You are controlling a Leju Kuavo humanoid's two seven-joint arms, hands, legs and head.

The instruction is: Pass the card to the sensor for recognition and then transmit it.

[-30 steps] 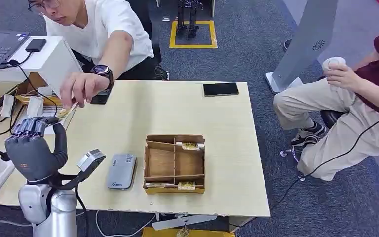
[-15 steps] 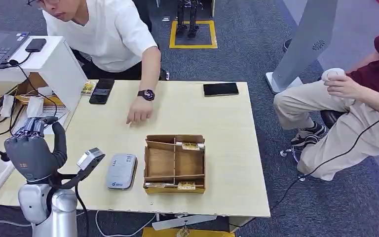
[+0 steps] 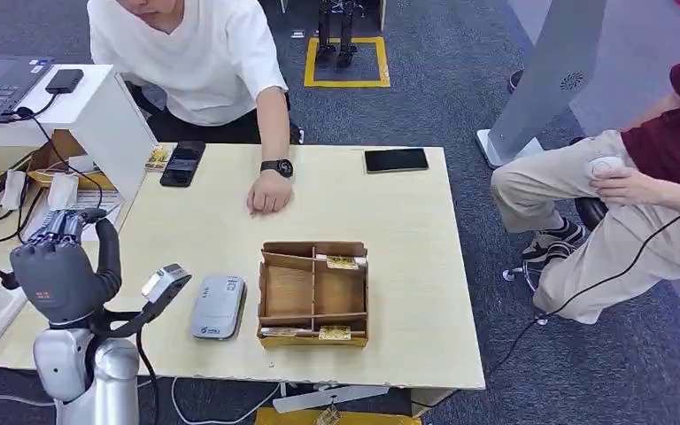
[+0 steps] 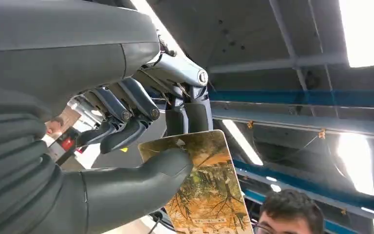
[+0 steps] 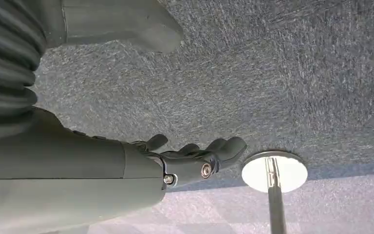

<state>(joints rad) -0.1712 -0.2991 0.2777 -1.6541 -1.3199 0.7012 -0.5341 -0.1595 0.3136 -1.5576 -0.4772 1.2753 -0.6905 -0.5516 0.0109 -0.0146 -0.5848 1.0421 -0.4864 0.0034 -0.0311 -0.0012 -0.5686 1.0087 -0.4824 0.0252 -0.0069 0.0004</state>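
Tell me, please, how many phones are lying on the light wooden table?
2: one black phone at the far left edge beside a yellow card stack, one black phone at the far right edge. None appears hidden.

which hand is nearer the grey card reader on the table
Left. The left hand, pinching the card, is raised just off the reader's left side. The right hand hangs over carpet, away from the table.

On my left wrist feed, the left hand takes up the left side of the frame, its thick thumb pressed on the face of the card, darker fingers curled behind. The card is printed with what looks like golden foliage. Ceiling lights glow at the upper right; a person's hair shows at the lower right.
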